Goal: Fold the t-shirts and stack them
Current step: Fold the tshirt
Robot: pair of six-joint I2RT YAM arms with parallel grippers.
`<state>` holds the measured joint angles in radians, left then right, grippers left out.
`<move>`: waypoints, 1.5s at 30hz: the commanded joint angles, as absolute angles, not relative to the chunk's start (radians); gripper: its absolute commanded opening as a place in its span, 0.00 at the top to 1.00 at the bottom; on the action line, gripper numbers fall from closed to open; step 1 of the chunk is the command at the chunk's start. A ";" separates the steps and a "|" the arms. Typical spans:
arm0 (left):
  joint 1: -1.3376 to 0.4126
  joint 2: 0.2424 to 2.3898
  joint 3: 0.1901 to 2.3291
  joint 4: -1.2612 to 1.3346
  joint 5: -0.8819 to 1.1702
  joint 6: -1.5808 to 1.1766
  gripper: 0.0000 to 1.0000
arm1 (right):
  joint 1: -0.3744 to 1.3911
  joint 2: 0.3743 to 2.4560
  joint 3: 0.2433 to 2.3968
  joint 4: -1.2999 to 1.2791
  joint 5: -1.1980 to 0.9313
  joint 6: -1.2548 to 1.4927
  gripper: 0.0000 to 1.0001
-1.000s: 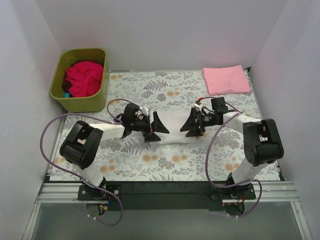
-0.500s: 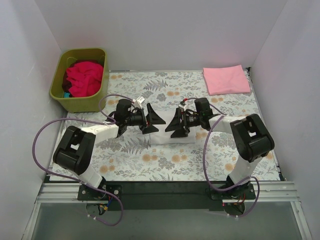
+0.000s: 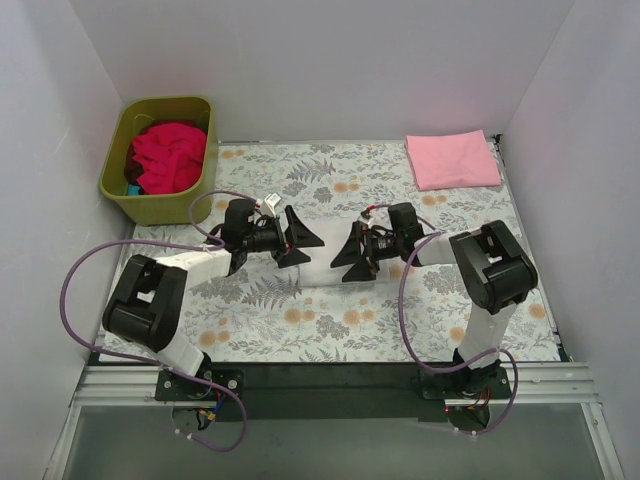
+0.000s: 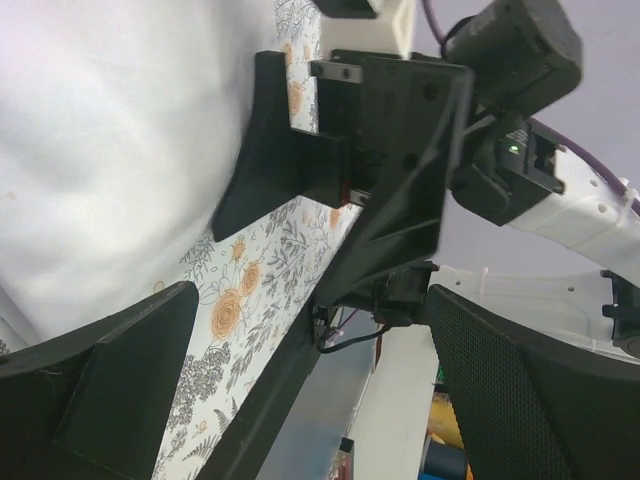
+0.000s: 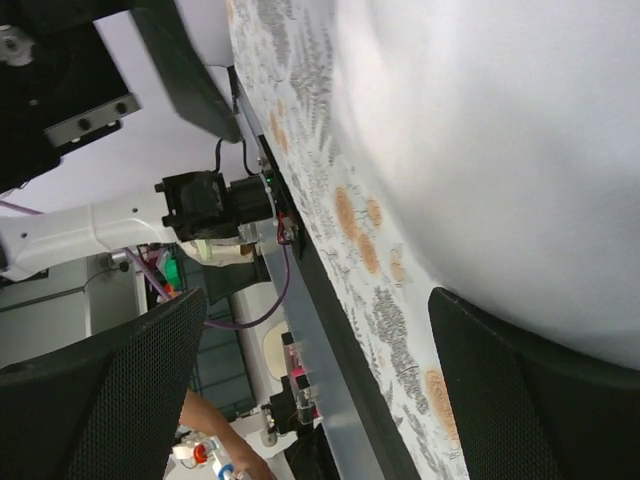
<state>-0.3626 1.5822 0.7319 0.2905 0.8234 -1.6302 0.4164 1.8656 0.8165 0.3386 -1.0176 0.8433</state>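
Observation:
A folded white t-shirt [image 3: 322,268] lies mid-table on the floral sheet [image 3: 300,180]. My left gripper [image 3: 298,238] is open at its left end, jaws spread, holding nothing. My right gripper [image 3: 352,256] is open over its right part, facing the left one, a short gap between them. In the left wrist view the white t-shirt [image 4: 110,150] fills the upper left beyond my open left gripper [image 4: 320,400]. In the right wrist view it [image 5: 500,150] lies beside my open right gripper [image 5: 320,390]. A folded pink t-shirt [image 3: 452,160] lies at the back right. Crimson t-shirts [image 3: 165,155] fill the tub.
The olive-green tub [image 3: 160,205] stands at the back left corner. Purple cables [image 3: 95,270] loop beside both arms. White walls close in the left, back and right sides. The black base rail [image 3: 320,375] runs along the near edge.
My right gripper has moved left over the white t-shirt, toward the left gripper. My left gripper has shifted slightly back and left. Both stay open.

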 commanded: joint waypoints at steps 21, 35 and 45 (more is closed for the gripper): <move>-0.399 1.760 0.747 0.269 0.826 -1.611 0.02 | 0.198 1.875 0.870 -0.044 -1.005 0.376 0.02; -0.380 1.888 1.123 0.287 0.825 -1.568 0.02 | 0.164 1.933 1.331 -0.107 -1.029 0.362 0.02; -0.290 2.136 1.229 0.359 0.759 -1.652 0.02 | 0.155 2.147 1.393 0.049 -0.983 0.452 0.02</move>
